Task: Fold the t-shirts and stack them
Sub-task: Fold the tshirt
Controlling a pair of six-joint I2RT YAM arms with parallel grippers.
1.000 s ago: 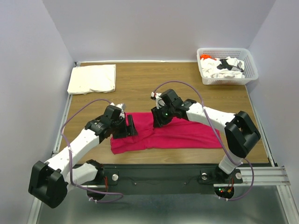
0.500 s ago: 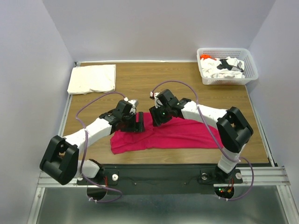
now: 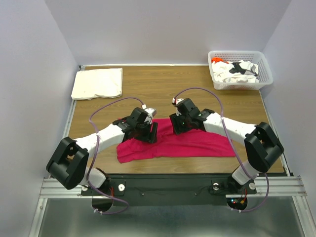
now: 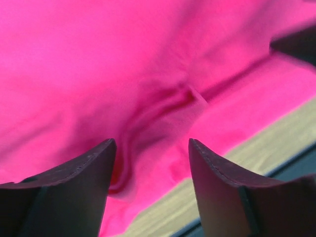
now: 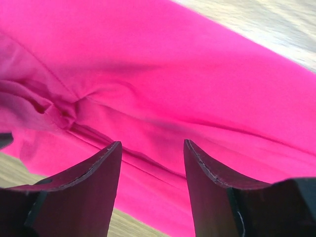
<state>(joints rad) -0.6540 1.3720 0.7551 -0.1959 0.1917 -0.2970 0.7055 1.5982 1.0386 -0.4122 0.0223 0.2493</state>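
Folding the red shirt (image 3: 202, 143), my left claw (image 3: 149, 133) and right claw (image 3: 178, 126) hang spread over its creased middle.

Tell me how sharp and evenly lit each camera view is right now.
Top external view: sharp, evenly lit, faint shadows around the bright magenta-red cotton t-shirt. Left wrist view: shirt soft, out of focus, colour oversaturated. Right wrist view: creases crisper, brown wooden table blurred at top.
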